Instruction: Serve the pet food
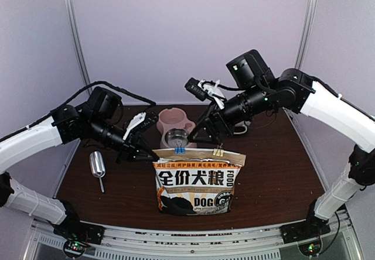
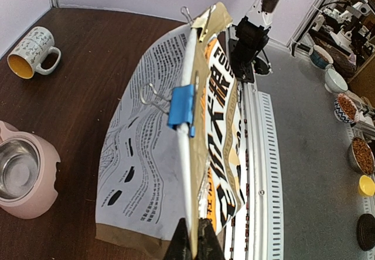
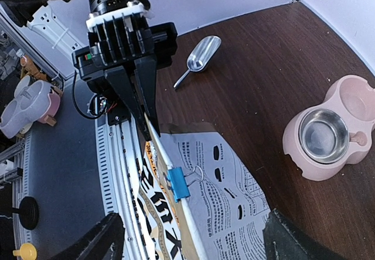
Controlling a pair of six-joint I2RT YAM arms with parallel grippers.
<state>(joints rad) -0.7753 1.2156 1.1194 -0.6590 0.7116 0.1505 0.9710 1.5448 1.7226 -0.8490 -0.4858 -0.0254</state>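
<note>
The kraft and white "DOG" bag (image 1: 199,181) stands upright at the table's middle front. Its folded top is held by a blue binder clip (image 1: 179,150) (image 2: 180,105) (image 3: 178,184) and a gold clip (image 1: 218,151) (image 2: 188,15). The pet food is hidden. My left gripper (image 1: 153,153) (image 2: 194,249) is shut on the bag's top left edge, also seen in the right wrist view (image 3: 146,132). My right gripper (image 1: 205,136) (image 3: 193,248) hangs open over the top edge, past the blue clip, with its fingers (image 3: 94,242) astride the fold and touching nothing.
A pink double bowl (image 1: 174,125) (image 2: 26,175) (image 3: 328,134) with a steel insert stands just behind the bag. A metal scoop (image 1: 97,165) (image 3: 199,58) lies at the left. A patterned mug (image 2: 32,52) lies on its side at the back right, behind the right arm.
</note>
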